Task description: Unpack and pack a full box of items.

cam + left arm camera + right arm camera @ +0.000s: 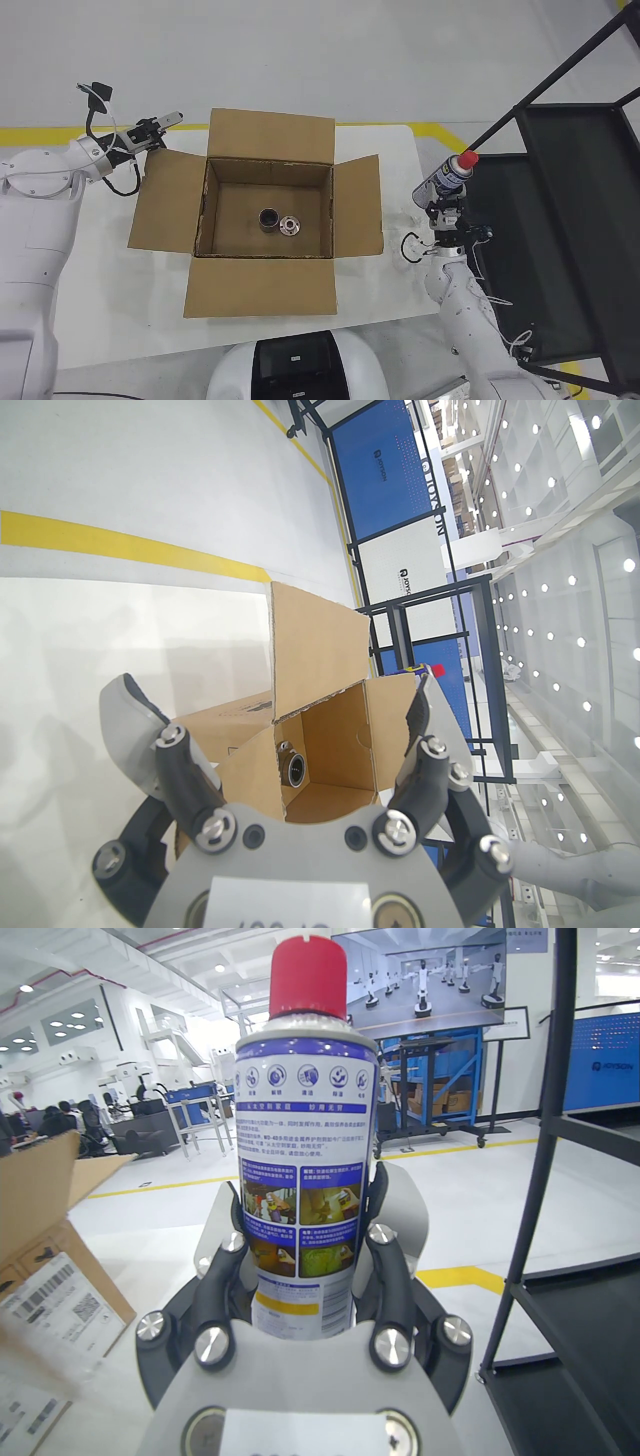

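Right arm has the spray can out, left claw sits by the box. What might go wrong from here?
1. The right claw grips the spray can low on its body; it may tilt or slip.
2. The black rack post stands close beside the can; a swing could knock it.
3. The open left claw hangs near the box; it might nudge it.

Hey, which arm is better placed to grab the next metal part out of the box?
Left. The left hand is open and empty beside the box, facing the metal parts inside. The right hand is shut on the spray can, off by the black rack.
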You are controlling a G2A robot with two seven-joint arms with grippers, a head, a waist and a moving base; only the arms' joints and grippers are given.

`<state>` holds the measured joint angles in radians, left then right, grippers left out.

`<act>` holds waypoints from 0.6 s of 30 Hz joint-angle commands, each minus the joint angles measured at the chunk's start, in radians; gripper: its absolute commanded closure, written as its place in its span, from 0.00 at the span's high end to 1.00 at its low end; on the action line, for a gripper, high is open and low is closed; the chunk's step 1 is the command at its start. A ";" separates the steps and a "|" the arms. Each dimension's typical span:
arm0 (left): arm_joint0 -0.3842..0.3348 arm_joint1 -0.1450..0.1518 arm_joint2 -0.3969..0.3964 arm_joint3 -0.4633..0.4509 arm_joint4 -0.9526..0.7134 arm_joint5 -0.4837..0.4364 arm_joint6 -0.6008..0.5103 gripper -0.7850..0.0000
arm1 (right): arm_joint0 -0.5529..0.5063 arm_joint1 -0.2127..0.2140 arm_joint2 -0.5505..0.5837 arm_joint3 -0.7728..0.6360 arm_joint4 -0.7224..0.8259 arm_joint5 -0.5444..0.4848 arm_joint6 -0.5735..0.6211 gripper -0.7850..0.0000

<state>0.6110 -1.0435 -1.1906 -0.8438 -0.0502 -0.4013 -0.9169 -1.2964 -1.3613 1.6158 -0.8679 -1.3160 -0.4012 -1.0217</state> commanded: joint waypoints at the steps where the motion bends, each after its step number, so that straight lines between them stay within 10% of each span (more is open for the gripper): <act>1: 0.000 0.000 0.000 0.000 -0.001 0.000 0.000 1.00 | -0.070 0.008 0.015 -0.106 -0.008 -0.020 0.040 0.00; 9: 0.000 0.000 0.000 0.000 -0.001 0.000 0.000 1.00 | -0.219 0.015 0.011 -0.264 -0.021 -0.021 0.095 0.00; 18: 0.000 0.000 0.000 0.000 -0.001 0.000 0.000 1.00 | -0.170 0.005 -0.050 -0.063 -0.060 0.047 -0.108 0.00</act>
<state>0.6110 -1.0435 -1.1906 -0.8438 -0.0502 -0.4013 -0.9169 -1.4748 -1.3561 1.5677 -0.9629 -1.3757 -0.3561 -1.1062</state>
